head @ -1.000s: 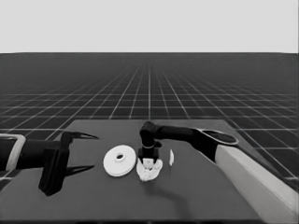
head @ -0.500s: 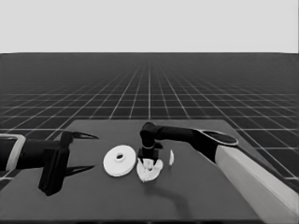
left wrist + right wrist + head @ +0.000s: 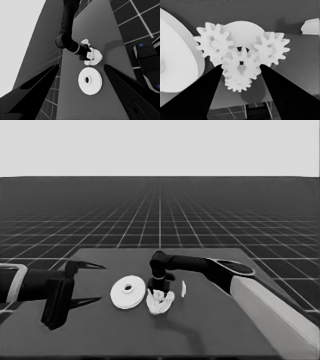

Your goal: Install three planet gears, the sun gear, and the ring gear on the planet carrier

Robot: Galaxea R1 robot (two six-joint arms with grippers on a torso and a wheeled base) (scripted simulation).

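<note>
The right gripper [image 3: 241,68], fingers apart, straddles the central small white toothed gear [image 3: 241,65] above the smaller white round part [image 3: 242,30], at three o'clock of the larger white round part [image 3: 128,292]. Misaligned teeth could jam it. The left gripper [image 3: 92,285], spread, waits at nine o'clock.

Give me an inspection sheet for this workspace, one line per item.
Surface: dark table, bare in front.
Job's things: three gears on the smaller round part, the centre gear above them, not yet meshed; larger round part beside it, not yet on top.
Clutter: thin white piece standing by the gears.
Grippers: right gripper over the gears, its fingers either side of the centre gear; left gripper parked at the table's left end, open, holding nothing.
Cables: nothing seen.
Surroundings: grid floor, pale band above the horizon.
</note>
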